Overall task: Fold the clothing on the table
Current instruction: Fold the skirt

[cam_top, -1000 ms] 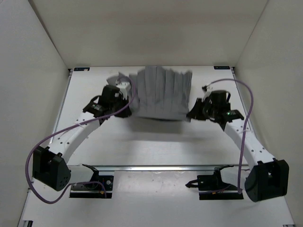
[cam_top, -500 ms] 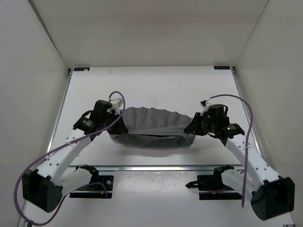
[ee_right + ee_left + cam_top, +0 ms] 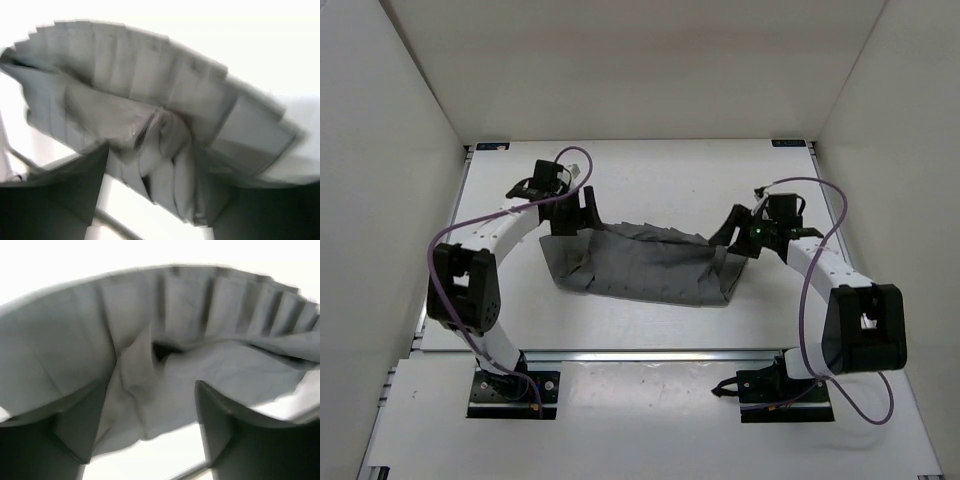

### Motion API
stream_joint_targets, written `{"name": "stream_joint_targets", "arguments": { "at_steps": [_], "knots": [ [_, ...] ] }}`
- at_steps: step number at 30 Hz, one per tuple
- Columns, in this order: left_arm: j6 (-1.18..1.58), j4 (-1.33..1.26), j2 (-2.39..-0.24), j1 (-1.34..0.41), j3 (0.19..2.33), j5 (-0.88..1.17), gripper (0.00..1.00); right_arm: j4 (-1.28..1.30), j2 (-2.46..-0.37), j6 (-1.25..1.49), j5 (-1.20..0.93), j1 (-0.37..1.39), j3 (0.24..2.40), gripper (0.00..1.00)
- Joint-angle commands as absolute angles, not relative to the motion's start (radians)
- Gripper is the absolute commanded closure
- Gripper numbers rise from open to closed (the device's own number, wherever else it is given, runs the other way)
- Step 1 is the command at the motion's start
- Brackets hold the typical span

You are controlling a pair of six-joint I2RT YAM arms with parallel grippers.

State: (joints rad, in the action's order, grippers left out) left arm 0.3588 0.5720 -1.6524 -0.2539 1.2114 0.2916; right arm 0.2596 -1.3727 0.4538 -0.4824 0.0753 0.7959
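Lowered since earlier, clothing point(image 3: 640, 265) now lies lengthwise left-right on table point(image 3: 650, 170).

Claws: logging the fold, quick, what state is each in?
Left claw: open, cloth unpinched inside it.
Right claw: parted around bunched cloth; grip cannot be told.

Robot lab test cell, by looks: plain white walls point(image 3: 620, 70) boxing in white surface point(image 3: 650, 180), metal rails point(image 3: 650, 352), left arm point(image 3: 465, 290) and right arm point(image 3: 860, 325) bolted at near edge, purple cables point(image 3: 802, 181) looping loose.
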Motion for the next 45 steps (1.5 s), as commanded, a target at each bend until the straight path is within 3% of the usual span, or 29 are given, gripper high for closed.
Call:
{"name": "stream_joint_targets", "arguments": {
  "at_steps": [1, 3, 6, 9, 11, 12, 15, 24, 32, 38, 45],
  "knots": [
    [0.339, 0.568, -1.686, -0.21, 1.323, 0.275, 0.01, 0.134, -1.419, 0.425, -0.48, 0.049, 0.912, 0.28],
    [0.333, 0.575, -1.695, -0.209, 1.362, 0.273, 0.01, 0.129, -1.424, 0.423, -0.473, 0.048, 0.949, 0.16],
    [0.319, 0.574, -1.658, -0.222, 1.379, 0.259, 0.01, 0.173, -1.402, 0.391, -0.437, 0.06, 0.973, 0.16],
    [0.299, 0.561, -1.606, -0.28, 1.329, 0.223, 0.09, 0.291, -1.356, 0.345, -0.313, 0.093, 0.944, 0.15],
    [0.295, 0.565, -1.568, -0.322, 1.263, 0.175, 0.34, 0.372, -1.312, 0.359, -0.266, 0.12, 0.902, 0.14],
    [0.299, 0.566, -1.562, -0.345, 1.223, 0.16, 0.56, 0.382, -1.301, 0.377, -0.253, 0.126, 0.875, 0.14],
    [0.322, 0.551, -1.505, -0.38, 1.11, 0.126, 1.0, 0.413, -1.25, 0.452, -0.251, 0.132, 0.787, 0.14],
    [0.387, 0.546, -1.453, -0.368, 0.974, 0.046, 1.0, 0.48, -1.282, 0.538, -0.079, 0.296, 0.733, 0.14],
    [0.393, 0.588, -1.523, -0.341, 0.956, 0.003, 1.0, 0.498, -1.364, 0.551, -0.006, 0.31, 0.756, 0.16],
    [0.403, 0.568, -1.557, -0.356, 0.922, 0.002, 1.0, 0.471, -1.413, 0.523, -0.041, 0.268, 0.767, 0.39],
    [0.41, 0.569, -1.604, -0.356, 0.917, 0.017, 1.0, 0.379, -1.424, 0.526, -0.093, 0.241, 0.752, 0.91]
  ]
}}
